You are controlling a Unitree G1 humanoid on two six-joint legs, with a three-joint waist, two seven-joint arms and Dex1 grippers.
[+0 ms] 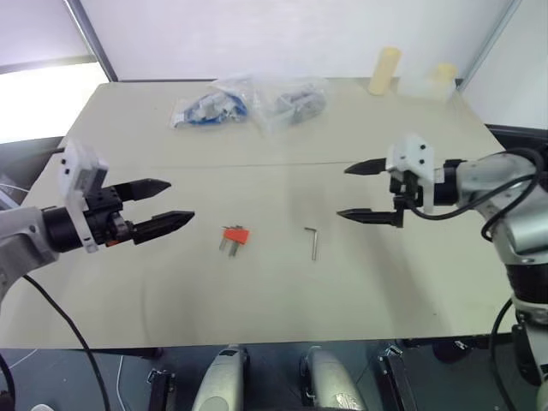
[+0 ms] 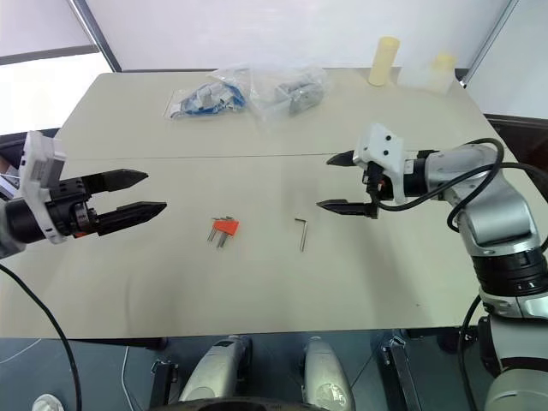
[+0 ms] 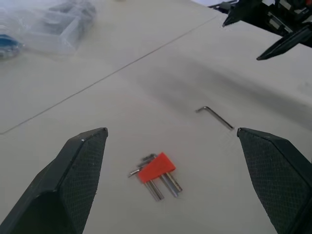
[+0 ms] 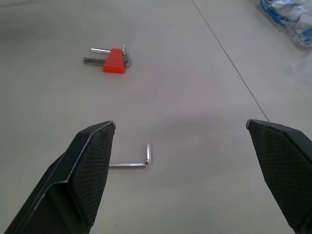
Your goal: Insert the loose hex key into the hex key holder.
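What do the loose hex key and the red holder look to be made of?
The loose hex key: probably steel, grey with a bright sheen along its thin bent rod. The hex key holder: likely moulded plastic, matte, uniformly red-orange, with grey metal keys protruding.

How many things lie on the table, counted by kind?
Thin grey L-shaped metal hex key: 1
Red plastic hex key holder: 1
Clear plastic bags: 2
Pale yellow cylinders: 2
Total: 6
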